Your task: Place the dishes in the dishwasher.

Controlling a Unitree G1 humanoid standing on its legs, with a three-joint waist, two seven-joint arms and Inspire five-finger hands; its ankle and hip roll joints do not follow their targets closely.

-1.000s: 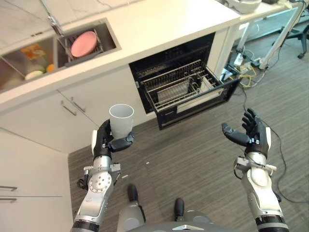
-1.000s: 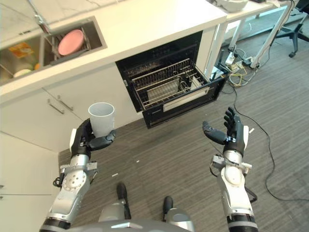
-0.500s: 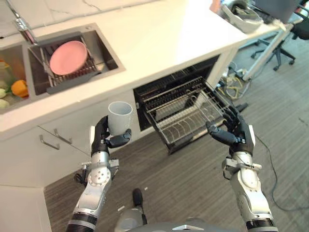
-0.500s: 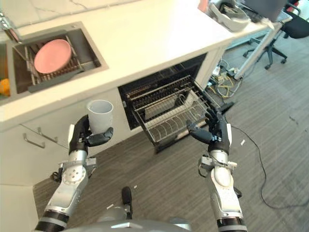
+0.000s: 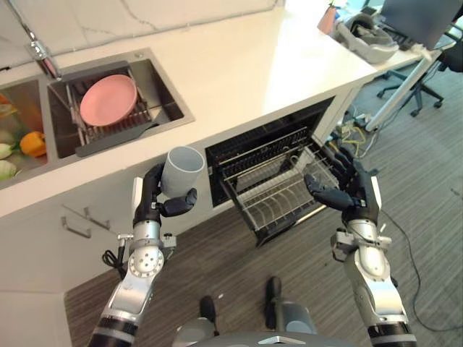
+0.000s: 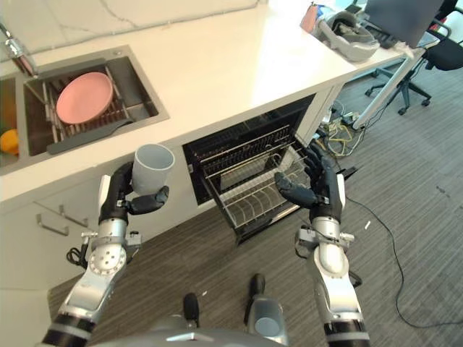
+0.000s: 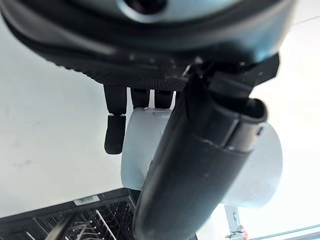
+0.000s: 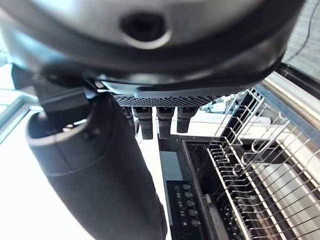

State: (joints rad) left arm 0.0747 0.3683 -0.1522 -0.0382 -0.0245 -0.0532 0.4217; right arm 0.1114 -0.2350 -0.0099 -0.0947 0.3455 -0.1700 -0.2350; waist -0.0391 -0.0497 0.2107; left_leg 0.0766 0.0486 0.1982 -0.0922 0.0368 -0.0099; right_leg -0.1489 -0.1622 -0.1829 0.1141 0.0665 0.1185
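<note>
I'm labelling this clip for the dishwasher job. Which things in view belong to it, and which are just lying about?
Belongs to the job:
- grey cup, held in the left robot hand
- pink plate in the sink rack
- dishwasher rack, pulled out
- right robot hand, open beside the rack

Lying about:
- vegetables in the other sink basin
- headset on the side table
- office chair

Bright, even daylight washes the white counter (image 5: 289, 65) into glare towards its far right corner, while the dishwasher (image 5: 271, 170) cavity stays dark and both wrist views blur up close.
</note>
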